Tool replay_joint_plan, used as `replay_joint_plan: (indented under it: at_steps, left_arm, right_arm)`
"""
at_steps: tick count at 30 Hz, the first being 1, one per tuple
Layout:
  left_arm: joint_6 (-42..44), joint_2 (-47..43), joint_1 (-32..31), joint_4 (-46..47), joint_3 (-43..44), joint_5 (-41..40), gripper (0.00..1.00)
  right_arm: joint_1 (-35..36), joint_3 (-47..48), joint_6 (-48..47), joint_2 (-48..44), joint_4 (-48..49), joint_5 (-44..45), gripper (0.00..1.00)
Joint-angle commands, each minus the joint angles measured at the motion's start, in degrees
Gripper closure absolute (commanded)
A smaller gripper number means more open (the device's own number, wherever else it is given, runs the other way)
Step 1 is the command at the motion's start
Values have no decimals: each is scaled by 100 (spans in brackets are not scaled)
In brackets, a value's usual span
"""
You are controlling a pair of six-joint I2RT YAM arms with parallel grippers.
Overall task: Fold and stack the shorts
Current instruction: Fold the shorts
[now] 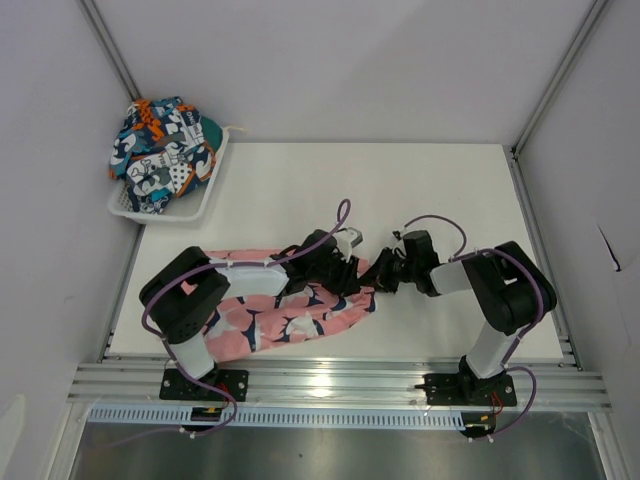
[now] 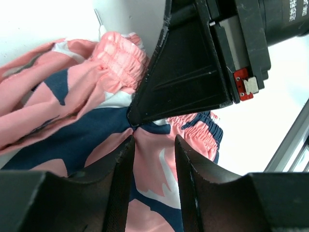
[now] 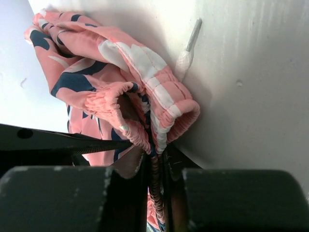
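Observation:
The pink shark-print shorts (image 1: 290, 315) lie crumpled on the table in front of the left arm. Both grippers meet at their right end. My right gripper (image 1: 380, 275) is shut on the gathered elastic waistband (image 3: 164, 104), which is pinched between its fingers (image 3: 155, 150). The left gripper (image 2: 154, 140) stands over the pink and navy fabric (image 2: 72, 96) with its jaws apart, flat cloth showing between them, right beside the right gripper's black finger (image 2: 183, 72). A white drawstring tip (image 3: 188, 53) lies on the table. The teal, orange and navy shorts (image 1: 165, 155) sit bunched in a basket.
A white basket (image 1: 200, 205) stands at the table's far left corner. Aluminium frame posts rise at both back corners, and a metal rail (image 1: 330, 380) runs along the near edge by the arm bases.

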Motion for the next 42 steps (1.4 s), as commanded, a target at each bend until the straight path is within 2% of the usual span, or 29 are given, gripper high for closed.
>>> replay_joint_plan:
  at_steps: [1,2,5,9,14,20,24,27,32,38,42]
  left_arm:
    - [147,-385,-24,108,77,167,57]
    - [156,-473,-24,-49,121,124,57]
    - [95,-1042,28,-744,192,-227,56]
    - [-142,-1895,186,-1333,95,-587,52]
    - [-477,-2416,617,-1774,-229,-905,51]
    - [-1108,-2373,653,-1256,-861,-1238,54]
    - [-2406,-2241,653,628,-1547,-1168,54]
    - [-2892,-2092,644,1240,-1873,-1641,55]
    - [-3105,-1583,556,1926,-1891,-2161,59]
    - [-3105,-729,91,2093,-1662,-2697,67]
    - [-2991,-457,-322,1963,-1531,-3591,69]
  right_arm:
    - [-24,240,-475,-47,-719,472,100]
    - [-33,441,-625,-82,-921,577,100]
    - [-173,985,-1416,-257,-2481,980,100]
    - [-542,1461,-2278,-678,-3748,1386,100]
    - [-1209,1831,-2867,-1172,-4875,1720,100]
    - [-1255,2104,-2894,-1444,-5273,1703,100]
    - [-1289,2051,-2754,-1523,-5238,1721,100]
    - [-1368,1999,-2613,-1646,-5203,1773,100]
    - [-1439,2042,-2481,-1849,-5220,1747,100]
    - [-1439,2288,-2376,-1928,-5361,1624,100]
    - [-1421,2560,-2244,-1928,-5501,1449,100]
